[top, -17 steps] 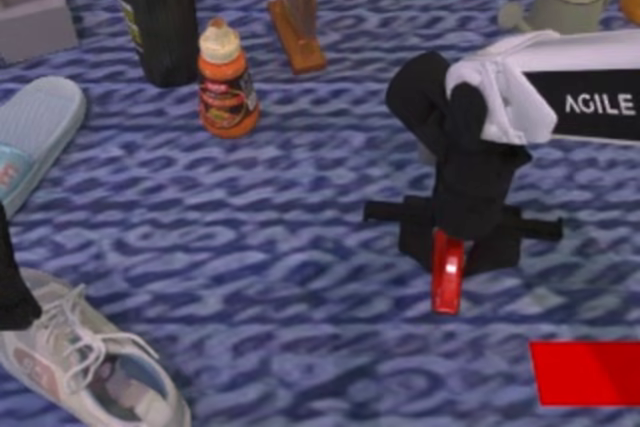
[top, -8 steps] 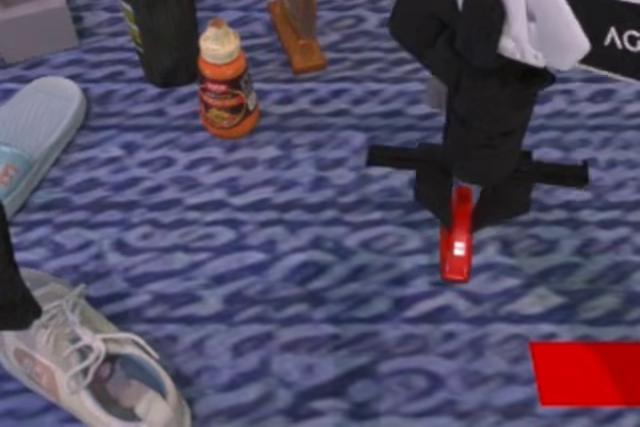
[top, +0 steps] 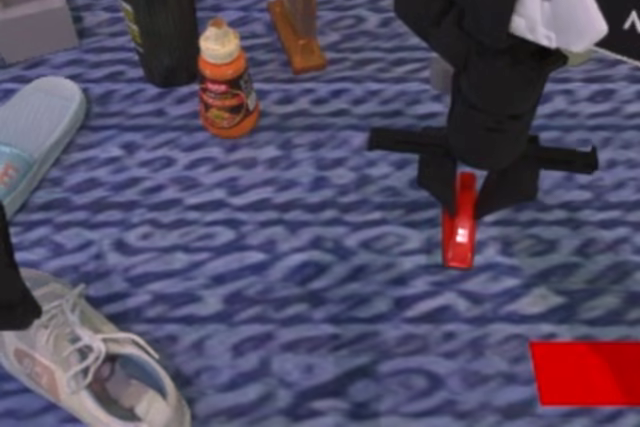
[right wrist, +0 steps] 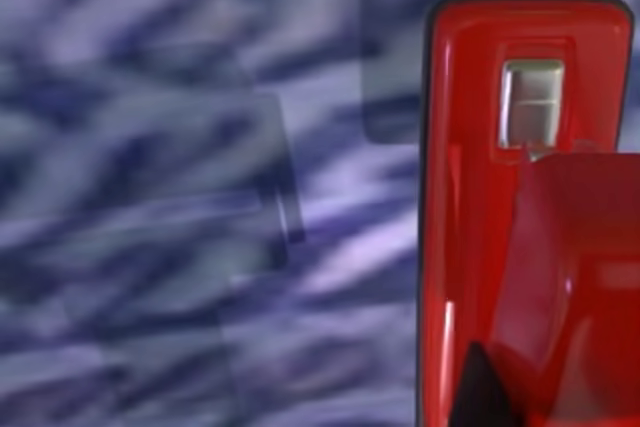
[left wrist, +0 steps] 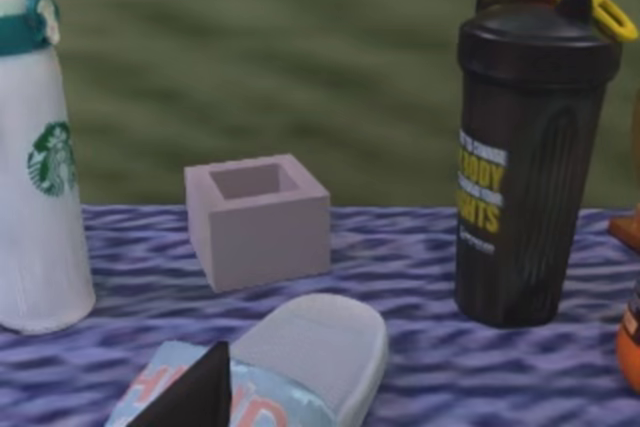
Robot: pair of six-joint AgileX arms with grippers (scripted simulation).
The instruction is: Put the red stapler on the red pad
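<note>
Two arms, only the right one working. Top view: right gripper [top: 468, 199] sits right of table centre, fingers clamped on the upper end of the red stapler [top: 460, 232], which points down-frame out of the jaws. Can't tell from here if it's touching the cloth or lifted. Red pad [top: 585, 373] is at the bottom right corner, flat, nothing on it, well apart from the stapler. Left arm parked at the left edge, only a dark sliver visible above the sneaker [top: 85, 362]. Containers along the far side: black shaker bottle [top: 155, 12] upright w/ lid on, orange bottle [top: 226, 80] just right of it, capped, contents not visible. Grey box [top: 33, 9] at top left, open top, looks empty. Bronze trophy-like object [top: 295, 7] right of the orange bottle. Pale blue slipper [top: 35, 132] at the left edge.

Left wrist view: one dark fingertip [left wrist: 195, 397] at the frame edge, can't tell if left gripper is open or closed. Grey box [left wrist: 257, 217] hollow, nothing inside. Shaker [left wrist: 528, 147] w/ yellow cap, closed. White bottle w/ green logo [left wrist: 40, 177], teal lid on. Slipper [left wrist: 290, 357] near the finger.

Right wrist view: stapler [right wrist: 500, 217] fills the frame side, metal insert visible near its end, blue patterned cloth [right wrist: 200, 197] behind it.
</note>
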